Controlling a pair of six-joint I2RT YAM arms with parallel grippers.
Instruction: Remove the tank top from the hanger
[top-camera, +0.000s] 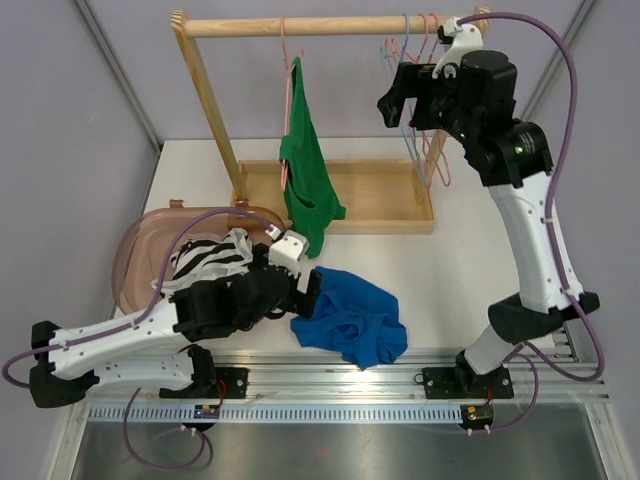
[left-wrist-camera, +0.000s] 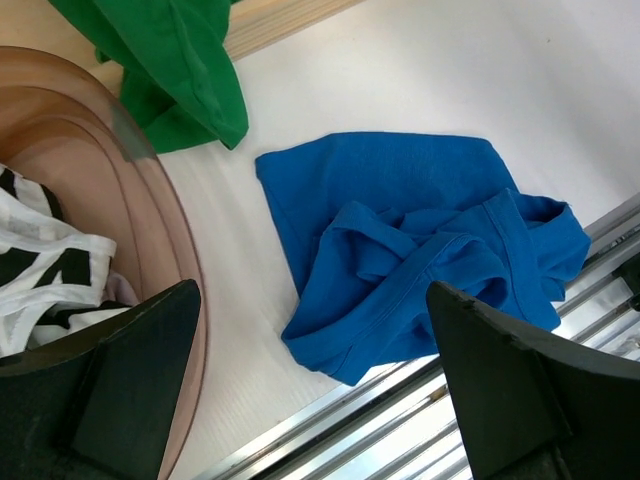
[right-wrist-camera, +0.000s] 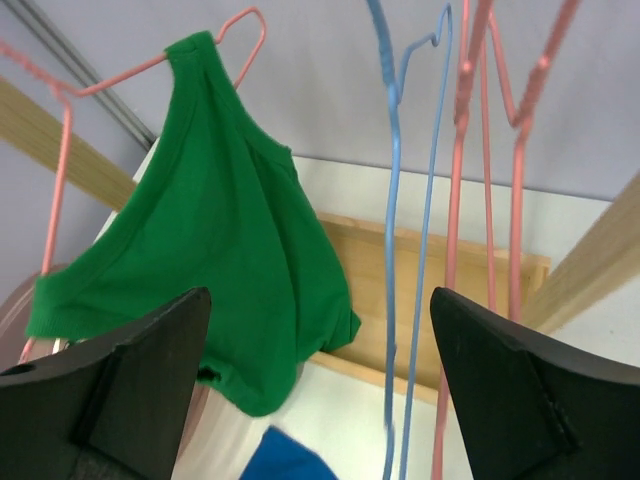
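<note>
A green tank top (top-camera: 305, 175) hangs by one shoulder from a pink hanger (top-camera: 287, 70) left of the middle of the wooden rail (top-camera: 330, 26). The right wrist view shows the same top (right-wrist-camera: 210, 230) on its hanger (right-wrist-camera: 240, 25). My right gripper (top-camera: 405, 95) is raised near the rail's right end and is open (right-wrist-camera: 320, 295). It holds nothing, and the wires of an empty blue hanger (right-wrist-camera: 395, 200) show in its gap. My left gripper (top-camera: 305, 290) sits over the table, open (left-wrist-camera: 311, 290) and empty, well above a crumpled blue tank top (left-wrist-camera: 420, 240).
Empty pink hangers (top-camera: 435, 150) hang at the rail's right end above the rack's wooden base (top-camera: 380, 195). A pink basin (top-camera: 140, 250) at the left holds a striped garment (top-camera: 210, 258). An aluminium rail (top-camera: 400, 385) runs along the table's near edge.
</note>
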